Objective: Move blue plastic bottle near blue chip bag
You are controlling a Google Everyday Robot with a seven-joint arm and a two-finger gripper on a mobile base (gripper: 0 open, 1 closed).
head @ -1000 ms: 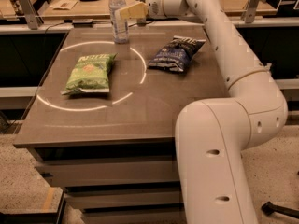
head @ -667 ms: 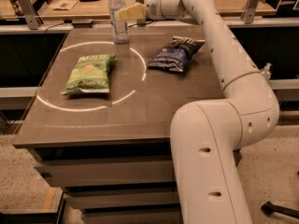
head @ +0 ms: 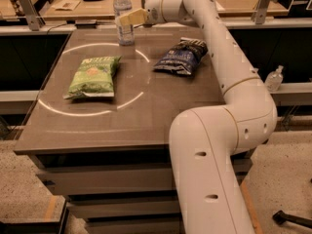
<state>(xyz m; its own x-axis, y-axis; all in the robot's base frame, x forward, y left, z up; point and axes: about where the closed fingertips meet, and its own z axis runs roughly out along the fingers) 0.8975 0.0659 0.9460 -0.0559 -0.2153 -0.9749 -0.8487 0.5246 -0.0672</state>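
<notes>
The blue plastic bottle (head: 122, 3), clear with a white cap, stands upright at the far edge of the table (head: 146, 121). The blue chip bag (head: 181, 57), dark navy and crinkled, lies to the right of the bottle, about a hand's width away. My gripper (head: 128, 18) reaches in from the right at the height of the bottle's middle and overlaps it there. The white arm runs from the lower right over the table's right side, passing in front of the blue chip bag's right end.
A green chip bag (head: 92, 76) lies at the left of the table inside a pale ring of light. A wooden counter (head: 68, 6) with small items runs behind the table. A small clear pump bottle (head: 274, 78) stands on a ledge at the right.
My gripper has moved left and slightly down, from overlapping the bottle's right part to overlapping its middle. The bottle and both bags have not moved.
</notes>
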